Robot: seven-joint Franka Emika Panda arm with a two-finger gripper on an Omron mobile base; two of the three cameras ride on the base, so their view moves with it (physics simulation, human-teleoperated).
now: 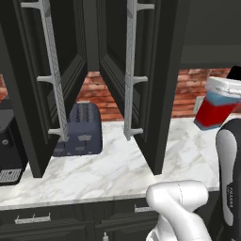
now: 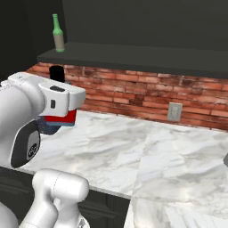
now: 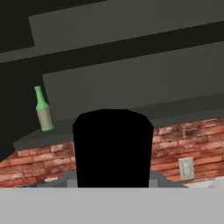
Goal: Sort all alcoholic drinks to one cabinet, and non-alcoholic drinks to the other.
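Presently: tool (image 1: pixel 221 96) clamped on red flask (image 1: pixel 214 110) above worktop (image 1: pixel 117 164) | green bottle (image 2: pixel 58 33) on cabinet shelf (image 2: pixel 133 55) | keep flask upright, set beside it.

White marble surface (image 1: pixel 117 169) along brick wall; dark toaster (image 1: pixel 81 129) stands on it under open cabinet doors, black coffee machine (image 1: pixel 8 150) at left edge. Dark cabinet shelf (image 2: pixel 133 55) above; green bottle (image 2: pixel 58 33) upright at its left end.
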